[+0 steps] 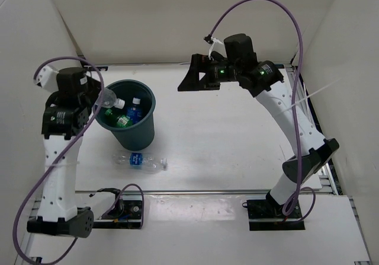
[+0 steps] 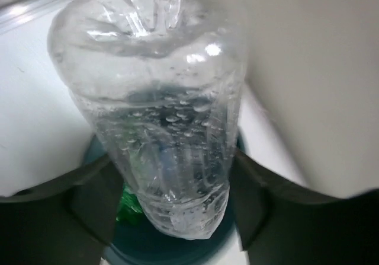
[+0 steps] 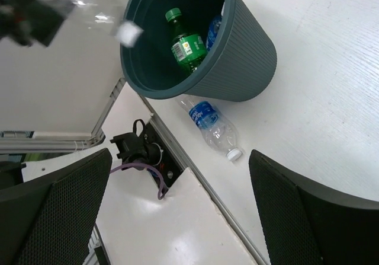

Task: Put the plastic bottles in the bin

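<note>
From above, the left gripper [image 1: 89,92] is seen at the left rim of the bin [image 1: 151,102]. A clear bottle [image 1: 113,102] is seen between its fingers, with the white cap over the bin's mouth. A green bottle [image 1: 120,121] and a blue-label bottle [image 1: 136,108] are seen inside the bin. A lying bottle [image 1: 141,160] is seen on the table [image 1: 225,140], just beside the bin. The right gripper [image 1: 188,74] is seen well apart from the bin, spread wide.

At the left wrist, the clear bottle [image 2: 166,128] is seen bottom first, close between both fingers [image 2: 89,200]. It cannot be told if it is squeezed or loose. The bin [image 2: 136,247] is seen under it.

At the right wrist, the fingers [image 3: 59,217] are spread wide and nothing is held. The green bottle [image 3: 186,42] is seen in the bin [image 3: 237,57]. The lying bottle [image 3: 213,128] is seen just beside it.
</note>
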Available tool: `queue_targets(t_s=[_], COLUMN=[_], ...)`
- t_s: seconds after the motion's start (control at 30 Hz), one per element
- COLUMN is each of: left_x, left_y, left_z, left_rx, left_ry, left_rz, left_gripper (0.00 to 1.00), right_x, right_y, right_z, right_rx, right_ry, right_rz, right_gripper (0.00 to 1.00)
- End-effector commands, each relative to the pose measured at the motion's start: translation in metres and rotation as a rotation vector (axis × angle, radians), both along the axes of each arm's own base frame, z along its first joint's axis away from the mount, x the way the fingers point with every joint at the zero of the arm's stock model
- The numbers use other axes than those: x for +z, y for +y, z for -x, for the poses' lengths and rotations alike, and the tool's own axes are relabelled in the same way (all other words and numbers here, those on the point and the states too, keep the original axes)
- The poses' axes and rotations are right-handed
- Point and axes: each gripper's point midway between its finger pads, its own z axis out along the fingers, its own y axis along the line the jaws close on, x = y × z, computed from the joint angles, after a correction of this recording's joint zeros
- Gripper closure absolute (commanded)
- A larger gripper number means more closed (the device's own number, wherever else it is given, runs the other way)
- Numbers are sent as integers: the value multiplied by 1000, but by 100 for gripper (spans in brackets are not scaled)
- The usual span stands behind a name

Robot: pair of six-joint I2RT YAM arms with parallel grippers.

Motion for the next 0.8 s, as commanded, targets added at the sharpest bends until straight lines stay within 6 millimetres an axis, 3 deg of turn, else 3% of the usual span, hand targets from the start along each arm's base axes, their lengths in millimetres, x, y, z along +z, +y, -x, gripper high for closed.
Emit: queue_targets(t_s=[0.0, 0.07, 0.13, 0.2, 0.3, 0.37, 0.4, 0.43, 0.53, 0.57, 0.6, 0.67, 0.7, 0.77], left_x=[-14, -19, -14, 10, 44, 53, 49, 41, -15, -30, -63, -97, -130, -156], left_y=[18, 18, 10, 9, 16, 12, 7, 4, -4, -8, -18, -28, -36, -44], left_z=[-11, -13, -12, -3, 29, 55, 62, 72, 113, 119, 127, 134, 140, 140], left_rx=[47, 62, 43, 51, 93, 62, 53, 51, 140, 144, 121, 165, 173, 210], left_ry=[73, 81, 66, 13, -79, -139, -160, -171, -157, -151, -108, -66, -3, 26], left_rz=[-210, -245, -278, -312, -253, -171, -109, -43, 268, 327, 389, 523, 579, 667], left_gripper=[19, 6, 0, 0, 0, 0, 0, 0, 0, 0, 0, 0, 0, 0], right_x=[17, 20, 19, 19, 11, 8, 8, 3, 1, 1, 1, 1, 2, 1], right_y=[-5, -10, -12, -16, -18, -21, -21, -20, -19, -19, -19, -19, -19, -19], right_z=[14, 14, 16, 15, 11, 8, 8, 9, 8, 8, 8, 8, 9, 9], right_rx=[31, 25, 25, 15, 5, -4, -4, -8, -12, -12, -12, -12, -4, 0], right_ry=[-28, -38, -37, -36, -19, -12, -12, 9, 16, 16, 16, 16, 18, 10], right_rz=[-41, -39, -38, -37, -25, -20, -20, -16, -19, -19, -19, -19, -23, -20], right_gripper=[0, 0, 0, 0, 0, 0, 0, 0, 0, 0, 0, 0, 0, 0])
